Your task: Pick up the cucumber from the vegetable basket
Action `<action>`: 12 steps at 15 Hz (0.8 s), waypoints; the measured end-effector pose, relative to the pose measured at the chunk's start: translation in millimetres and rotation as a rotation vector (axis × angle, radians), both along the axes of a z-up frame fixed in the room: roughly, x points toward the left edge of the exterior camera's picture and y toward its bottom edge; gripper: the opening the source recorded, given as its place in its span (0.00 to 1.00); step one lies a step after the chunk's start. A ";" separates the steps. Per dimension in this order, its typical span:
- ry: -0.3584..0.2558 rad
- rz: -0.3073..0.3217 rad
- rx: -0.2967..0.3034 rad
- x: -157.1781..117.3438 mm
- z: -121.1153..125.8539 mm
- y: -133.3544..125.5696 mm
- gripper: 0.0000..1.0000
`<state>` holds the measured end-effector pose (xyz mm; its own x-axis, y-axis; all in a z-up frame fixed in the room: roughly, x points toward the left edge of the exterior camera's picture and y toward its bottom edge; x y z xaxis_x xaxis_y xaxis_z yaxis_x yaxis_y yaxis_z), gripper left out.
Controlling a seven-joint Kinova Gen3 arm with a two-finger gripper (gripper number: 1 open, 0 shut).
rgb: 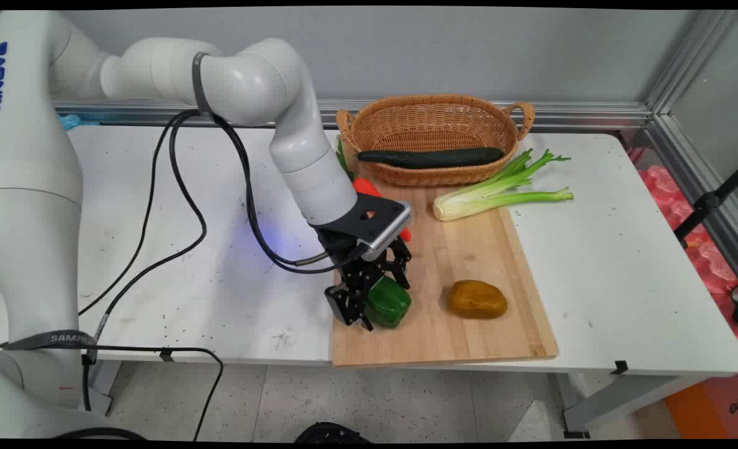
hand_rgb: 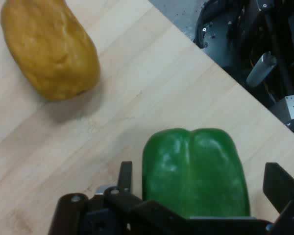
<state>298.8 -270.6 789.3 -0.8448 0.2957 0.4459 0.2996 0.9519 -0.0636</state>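
Green bell pepper, lower centre on the wooden cutting board, sits between the gripper's spread jaws, unpinched; its glossy rounded skin could slip sideways under uneven closure.

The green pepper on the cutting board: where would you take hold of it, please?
Across the green pepper's broad lobed flanks, from above. It lies on the cutting board, flanks free, and the gripper already straddles them, fingers open, potato well clear.

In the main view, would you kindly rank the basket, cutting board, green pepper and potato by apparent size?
1. Cutting board
2. Basket
3. Potato and green pepper: they look alike, and the claw partly hides the pepper.
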 end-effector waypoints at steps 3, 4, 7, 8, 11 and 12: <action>0.006 -0.006 -0.012 5.2 13.6 1.2 1.00; 0.008 -0.003 -0.014 7.6 20.7 2.0 1.00; 0.017 0.026 -0.013 15.6 47.0 5.5 1.00; 0.020 0.041 -0.010 18.9 56.4 7.0 1.00; 0.023 0.105 0.003 33.4 87.0 11.3 1.00; 0.023 0.125 0.007 38.5 95.4 12.4 1.00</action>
